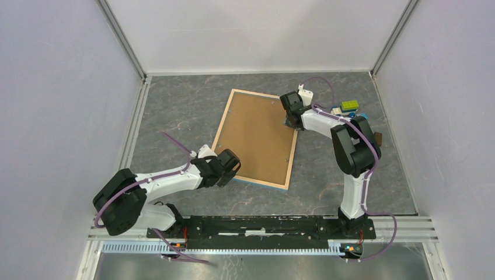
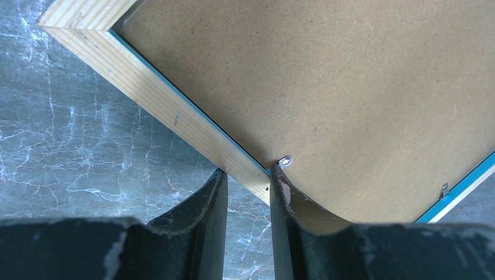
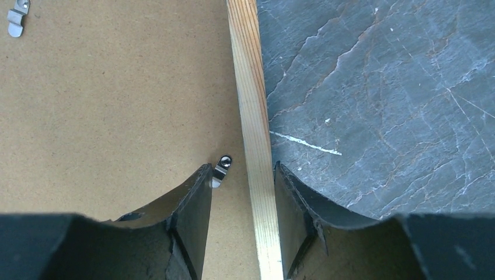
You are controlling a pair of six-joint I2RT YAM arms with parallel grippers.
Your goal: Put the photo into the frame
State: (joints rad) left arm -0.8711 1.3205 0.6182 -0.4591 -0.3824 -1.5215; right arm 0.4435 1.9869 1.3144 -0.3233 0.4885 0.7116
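Left end effector clamps the near-left wooden rim of the frame, steadying it face-down; right end effector straddles the far-right rim, jaws apart, not yet gripping.

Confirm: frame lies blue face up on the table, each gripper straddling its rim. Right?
No. The frame lies back up: the top view shows the brown backing board inside the light wood rim, with only a sliver of blue at the near edge. The rest holds: left gripper and right gripper each straddle the rim.
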